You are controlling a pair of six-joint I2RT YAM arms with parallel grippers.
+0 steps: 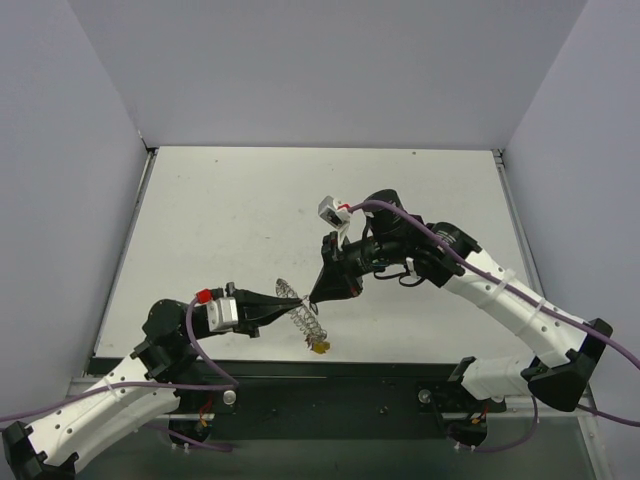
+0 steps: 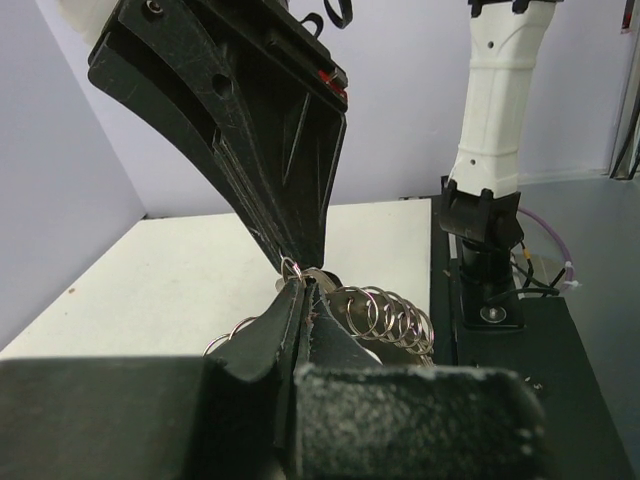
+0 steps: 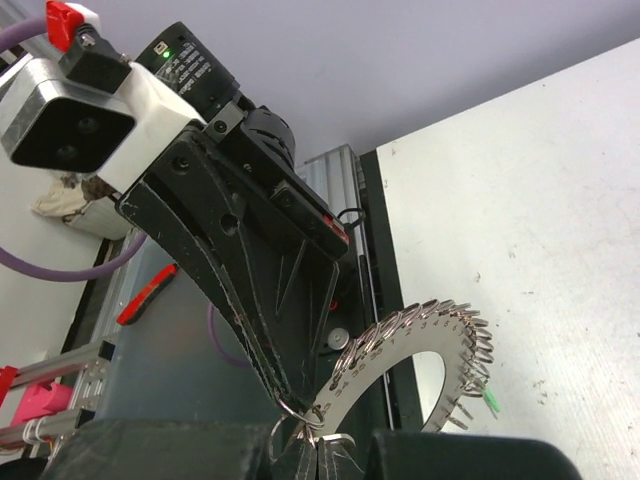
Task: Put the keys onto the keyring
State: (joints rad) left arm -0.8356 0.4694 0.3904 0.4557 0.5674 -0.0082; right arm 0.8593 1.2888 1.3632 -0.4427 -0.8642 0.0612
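The keyring point(image 1: 306, 319) is a silvery flat ring hung with many small wire loops, held in the air above the table's near edge. My left gripper point(image 1: 295, 298) is shut on its upper end; its closed tips show in the left wrist view point(image 2: 303, 292), with the loops point(image 2: 392, 316) just beyond. My right gripper point(image 1: 317, 297) comes from the opposite side and is shut on a small loop at the same end point(image 3: 320, 450). The keyring point(image 3: 440, 345) curves away to the right there. A yellow-headed key point(image 1: 320, 347) hangs at its bottom. A green-headed key point(image 3: 490, 400) hangs from its far side. Other keys are not visible.
The white table point(image 1: 230, 220) lies beneath, walled in grey on three sides. The black base rail point(image 1: 330, 385) with both arm mounts runs along the near edge, right under the keyring. The two grippers' tips are close together.
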